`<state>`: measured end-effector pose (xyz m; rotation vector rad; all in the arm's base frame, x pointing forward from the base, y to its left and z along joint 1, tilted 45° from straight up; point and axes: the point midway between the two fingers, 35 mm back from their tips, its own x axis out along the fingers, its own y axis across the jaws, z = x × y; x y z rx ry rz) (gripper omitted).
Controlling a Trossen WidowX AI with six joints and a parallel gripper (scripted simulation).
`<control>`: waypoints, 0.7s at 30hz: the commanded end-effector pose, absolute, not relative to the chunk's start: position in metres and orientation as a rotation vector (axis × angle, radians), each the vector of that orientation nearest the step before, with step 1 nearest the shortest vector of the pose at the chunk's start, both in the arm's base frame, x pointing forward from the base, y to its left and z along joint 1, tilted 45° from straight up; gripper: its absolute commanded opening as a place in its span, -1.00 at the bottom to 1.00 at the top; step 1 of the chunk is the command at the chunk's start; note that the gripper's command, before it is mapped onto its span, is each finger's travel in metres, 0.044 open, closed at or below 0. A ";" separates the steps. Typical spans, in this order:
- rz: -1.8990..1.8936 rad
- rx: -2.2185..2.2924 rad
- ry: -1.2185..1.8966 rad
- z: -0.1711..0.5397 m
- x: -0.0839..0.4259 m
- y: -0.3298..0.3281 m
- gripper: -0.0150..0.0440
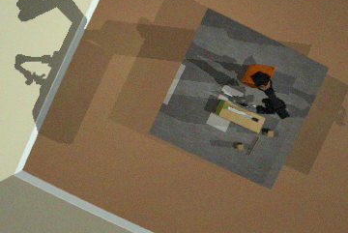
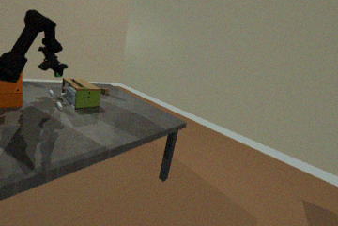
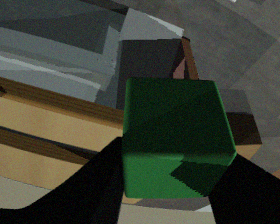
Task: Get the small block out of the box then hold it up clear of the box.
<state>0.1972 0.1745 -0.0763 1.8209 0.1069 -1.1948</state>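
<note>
The green block [image 3: 175, 117] [image 2: 57, 75] is between the two black fingers and fills the middle of the wrist view. My gripper [image 3: 165, 147] [image 2: 57, 71] is shut on it and points down. In the exterior view the block hangs in the air, off the table, just left of the box [image 1: 244, 117] [image 2: 87, 98] [image 3: 55, 119] and near the height of its top. In the wrist view the block covers part of the box's far end, so the gap between them is hard to judge. The block cannot be made out in the top view. The box stands upright, with a slotted wooden top and a green end.
An orange block-shaped base [image 1: 249, 73] [image 2: 11, 93] stands by the arm. Pale pieces [image 1: 233, 91] [image 2: 59, 106] lie in front of the box. Small wooden blocks [image 1: 269, 132] [image 1: 240, 146] and a thin strip [image 1: 253, 146] lie beyond it, near a pale flat square [image 1: 218, 123].
</note>
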 end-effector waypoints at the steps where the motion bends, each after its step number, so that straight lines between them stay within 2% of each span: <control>1: -1.190 1.781 0.167 -0.066 0.194 0.175 -0.49; 21: -1.174 1.741 0.237 -0.052 0.192 0.176 -0.49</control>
